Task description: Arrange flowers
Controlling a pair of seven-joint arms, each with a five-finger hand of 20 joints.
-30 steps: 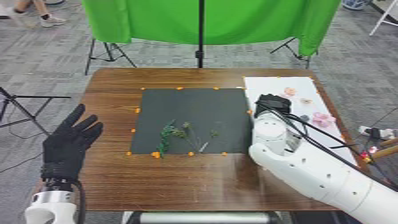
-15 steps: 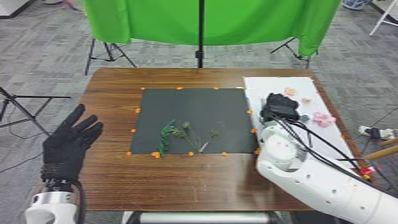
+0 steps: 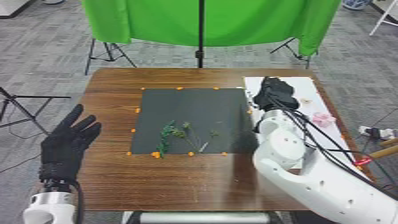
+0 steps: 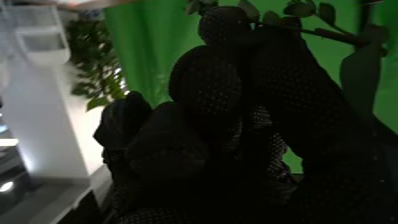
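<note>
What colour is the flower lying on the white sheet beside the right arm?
Pink; the flower shows best in the head view.

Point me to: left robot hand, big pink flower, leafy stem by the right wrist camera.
Left robot hand (image 3: 64, 146): head view, point on the palm area of the glove.
Big pink flower (image 3: 323, 119): head view, point on its petals.
Leafy stem (image 4: 359, 75): right wrist view, point on its large hanging leaf.

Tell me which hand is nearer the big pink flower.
Right. The right hand is beyond the flower and to its left; the left hand is much farther left.
</note>
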